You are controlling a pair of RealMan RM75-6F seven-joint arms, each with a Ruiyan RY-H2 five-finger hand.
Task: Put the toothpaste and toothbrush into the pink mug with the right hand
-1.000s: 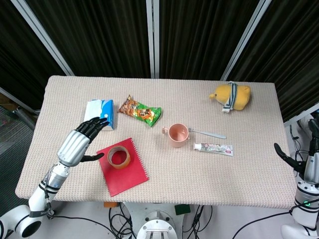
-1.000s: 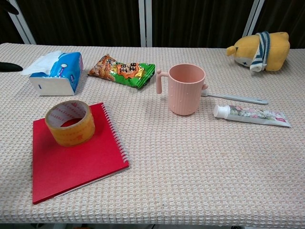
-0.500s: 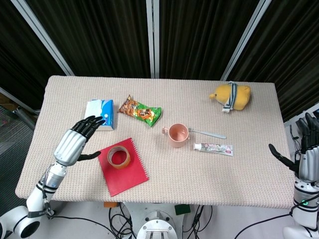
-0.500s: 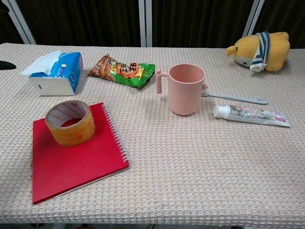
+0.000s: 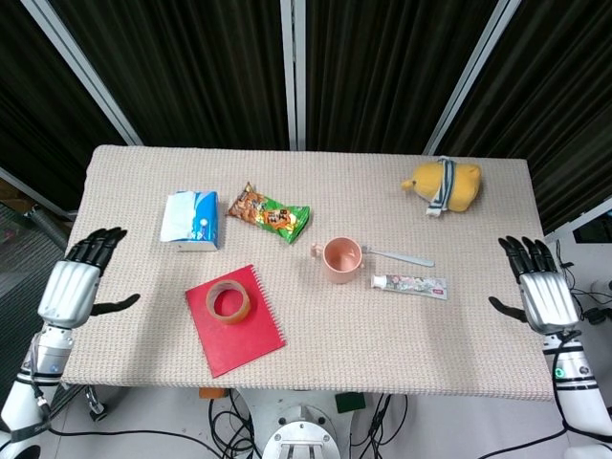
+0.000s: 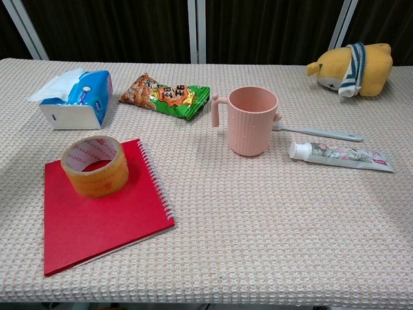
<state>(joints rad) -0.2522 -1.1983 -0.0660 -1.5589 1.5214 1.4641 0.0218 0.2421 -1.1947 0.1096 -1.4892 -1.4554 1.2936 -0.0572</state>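
Observation:
The pink mug stands upright near the table's middle, its handle pointing left. Just right of it the toothbrush lies flat, and the toothpaste tube lies flat in front of the brush. My right hand hovers over the table's right edge, fingers spread and holding nothing, well right of the tube. At the table's left edge my left hand is open and holds nothing. The chest view shows neither hand.
A red notebook with a tape roll on it lies front left. A tissue pack and snack bag lie behind it. A yellow plush toy sits far right.
My left hand has drawn back from beside the tissue pack to the table's left edge. My right hand has come down over the right edge. The objects have not moved.

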